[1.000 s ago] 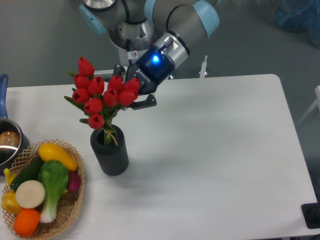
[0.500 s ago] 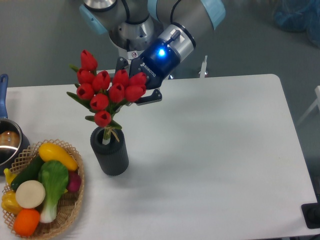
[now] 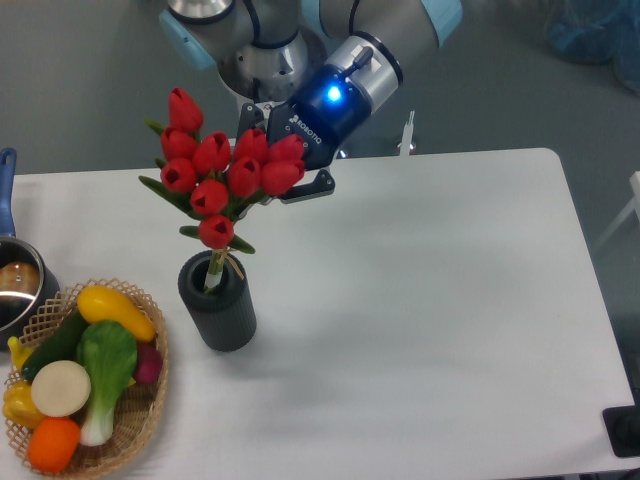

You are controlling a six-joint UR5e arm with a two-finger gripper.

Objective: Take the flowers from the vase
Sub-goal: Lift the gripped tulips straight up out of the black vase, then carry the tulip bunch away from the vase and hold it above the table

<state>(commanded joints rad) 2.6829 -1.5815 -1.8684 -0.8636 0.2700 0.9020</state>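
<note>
Right, the end effector (image 3: 262, 172) is closed on the flowers (image 3: 222, 178) just behind the red buds, holding the bunch tilted above the vase (image 3: 218, 305). Only the stem ends reach down into the vase's mouth. The vase stands on the white tabletop (image 3: 430, 300), just beside a basket (image 3: 150, 400) of toy vegetables, with a pot (image 3: 15, 290) at the left edge.
</note>
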